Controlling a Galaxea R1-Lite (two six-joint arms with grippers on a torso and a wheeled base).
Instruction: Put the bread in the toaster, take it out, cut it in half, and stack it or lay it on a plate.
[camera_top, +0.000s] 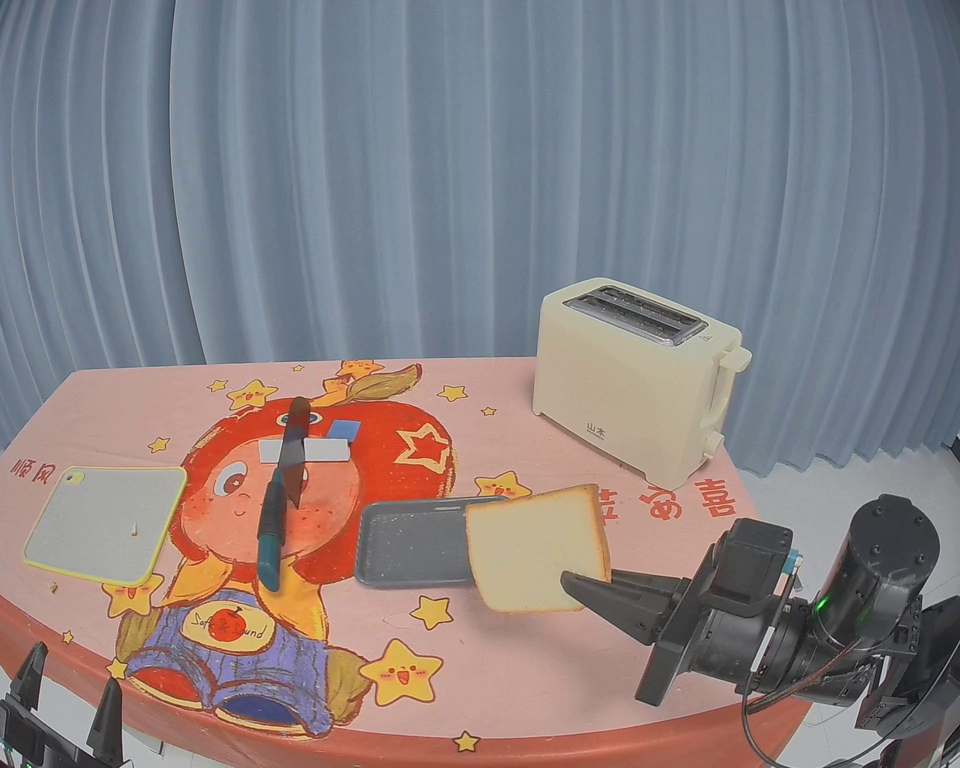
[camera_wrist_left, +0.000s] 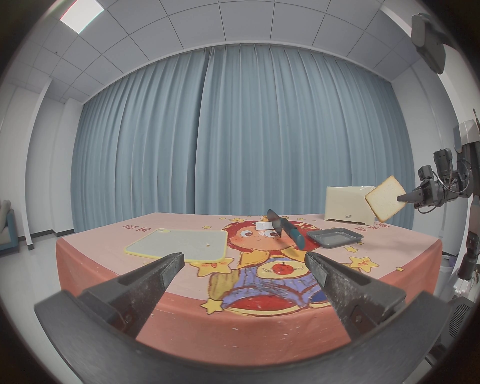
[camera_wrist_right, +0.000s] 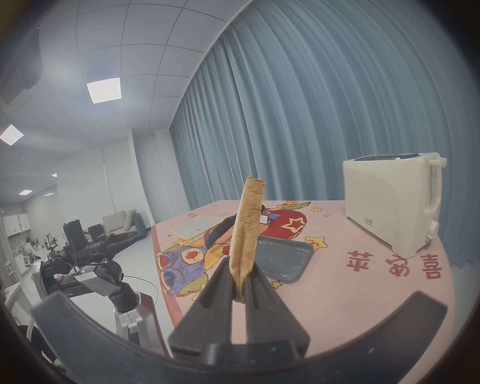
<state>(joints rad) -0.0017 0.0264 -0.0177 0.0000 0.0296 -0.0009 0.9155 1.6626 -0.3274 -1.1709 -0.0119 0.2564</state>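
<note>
Right gripper (camera_top: 583, 590), fingers clamped on one edge of the bread (camera_top: 535, 548), holds the slice clear of the table, lower right of centre in the head view; in frame it overlaps the right end of the grey tray (camera_top: 410, 545). The toaster (camera_top: 635, 375) stands above it in frame, with no bread in its slots. Step judged in hand: carrying bread to toaster. The next move calls for lifting the slice, turning it edge-down, and aligning it with a slot. Left gripper (camera_wrist_left: 244, 260), fingers apart, sits at lower left, off the table's near edge.

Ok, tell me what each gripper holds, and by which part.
Right gripper pinches the bread by one edge. Left gripper is open, holding nothing.
</note>
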